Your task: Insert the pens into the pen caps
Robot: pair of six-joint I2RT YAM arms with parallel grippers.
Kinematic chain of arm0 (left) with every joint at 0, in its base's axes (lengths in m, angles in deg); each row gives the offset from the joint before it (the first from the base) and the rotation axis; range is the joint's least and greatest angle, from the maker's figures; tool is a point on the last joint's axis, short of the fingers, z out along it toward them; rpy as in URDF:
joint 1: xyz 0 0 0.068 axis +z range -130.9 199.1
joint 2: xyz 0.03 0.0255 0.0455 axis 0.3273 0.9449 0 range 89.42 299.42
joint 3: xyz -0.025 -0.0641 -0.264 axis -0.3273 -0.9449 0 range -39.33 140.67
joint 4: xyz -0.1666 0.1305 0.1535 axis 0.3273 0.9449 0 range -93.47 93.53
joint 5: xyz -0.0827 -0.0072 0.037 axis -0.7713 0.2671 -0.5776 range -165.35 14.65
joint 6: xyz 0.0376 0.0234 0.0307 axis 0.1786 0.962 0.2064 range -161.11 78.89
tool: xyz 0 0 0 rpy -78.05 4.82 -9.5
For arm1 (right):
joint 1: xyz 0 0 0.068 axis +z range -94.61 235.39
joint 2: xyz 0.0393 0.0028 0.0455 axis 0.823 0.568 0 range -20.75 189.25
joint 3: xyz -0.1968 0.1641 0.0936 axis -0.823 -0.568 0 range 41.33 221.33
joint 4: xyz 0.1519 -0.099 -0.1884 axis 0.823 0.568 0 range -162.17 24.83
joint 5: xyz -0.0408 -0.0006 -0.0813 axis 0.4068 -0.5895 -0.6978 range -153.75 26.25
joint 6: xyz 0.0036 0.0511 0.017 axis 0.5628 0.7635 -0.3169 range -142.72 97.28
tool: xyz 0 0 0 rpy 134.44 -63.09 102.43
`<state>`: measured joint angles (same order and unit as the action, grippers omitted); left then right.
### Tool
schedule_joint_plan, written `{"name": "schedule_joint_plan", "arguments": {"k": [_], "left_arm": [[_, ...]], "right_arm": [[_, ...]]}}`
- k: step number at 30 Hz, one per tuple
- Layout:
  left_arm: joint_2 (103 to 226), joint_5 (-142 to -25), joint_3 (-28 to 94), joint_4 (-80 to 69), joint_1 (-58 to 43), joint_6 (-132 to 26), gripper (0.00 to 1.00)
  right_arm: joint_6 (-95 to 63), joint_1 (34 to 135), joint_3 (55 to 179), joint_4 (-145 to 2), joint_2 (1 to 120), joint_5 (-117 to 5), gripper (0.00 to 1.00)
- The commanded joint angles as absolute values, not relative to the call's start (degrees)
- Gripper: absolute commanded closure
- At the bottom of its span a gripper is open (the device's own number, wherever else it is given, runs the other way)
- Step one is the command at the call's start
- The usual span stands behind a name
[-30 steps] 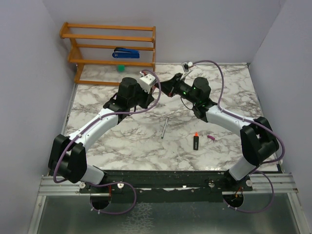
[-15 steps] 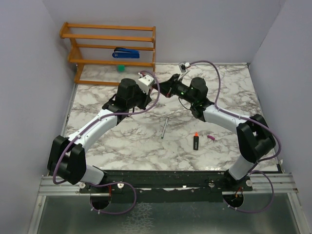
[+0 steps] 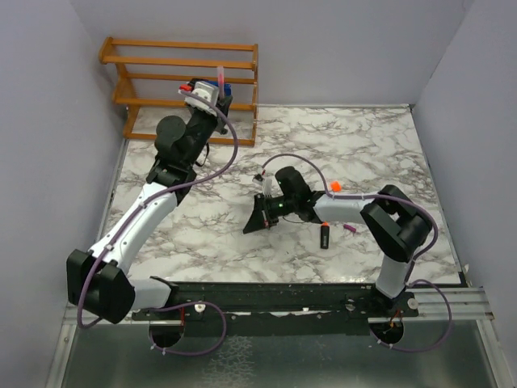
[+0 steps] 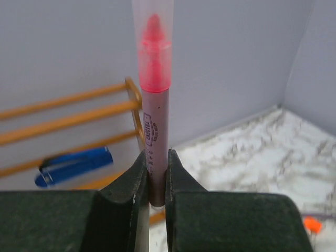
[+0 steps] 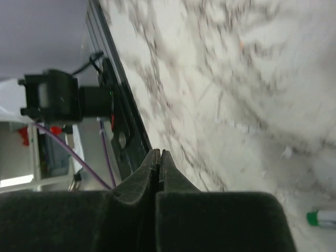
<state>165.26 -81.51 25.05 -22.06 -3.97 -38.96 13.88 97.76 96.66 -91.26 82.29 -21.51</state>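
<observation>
1. Right gripper (image 3: pixel 248 229) is reaching low, jaws pressed together, empty; black marker (image 3: pixel 324 236) is lying on the table (image 3: pixel 363 145) beside its arm
2. Left gripper (image 4: pixel 156 157) is pinching the pink pen (image 4: pixel 154 121) upright near the shelf (image 3: pixel 161 44), pale cap (image 4: pixel 153 31) covering its tip

The left arm stretches far forward and up. At its end the left tool (image 3: pixel 212 90) is raised high, jaws pinched on the lower end of a pink pen (image 4: pixel 156 121) that stands straight up out of the fingertips. The right arm is folded tight at the elbow, forearm low and reaching left. The right tool (image 3: pixel 257 221) angles downward, jaws pressed flat against each other.
</observation>
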Motion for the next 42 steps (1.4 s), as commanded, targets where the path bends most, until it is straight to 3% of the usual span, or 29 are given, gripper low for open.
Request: {"name": "schedule_joint_plan", "arguments": {"k": [1,6,12,18,24,36,42], "left_arm": [[162.1,-78.4,24.2,-36.0,-4.2,-40.1,1.00],[158.8,-75.8,18.8,-32.2,-3.9,-39.9,1.00],[155.6,-73.3,15.6,-20.4,-3.7,-40.9,1.00],[159.6,-78.3,19.7,-0.1,-3.7,-42.9,1.00],[174.0,-86.0,28.8,22.5,-3.8,-46.2,1.00],[186.9,-84.8,34.3,35.9,-3.8,-54.2,1.00],[188.9,-84.7,32.7,38.8,-3.8,-53.9,1.00]], "right_arm": [[12.7,97.2,97.6,-81.3,81.7,-14.7,1.00],[9.7,94.9,99.8,-78.0,79.1,-18.6,0.99],[8.7,87.0,99.6,-82.0,72.1,-21.3,0.67],[9.0,79.8,100.1,-84.2,66.0,-26.5,0.57],[5.9,76.9,101.6,-81.5,64.4,-29.4,0.55],[5.9,78.4,102.4,-63.6,66.0,-39.6,0.52],[8.2,79.9,102.9,-57.8,70.6,-38.2,0.53]]}}
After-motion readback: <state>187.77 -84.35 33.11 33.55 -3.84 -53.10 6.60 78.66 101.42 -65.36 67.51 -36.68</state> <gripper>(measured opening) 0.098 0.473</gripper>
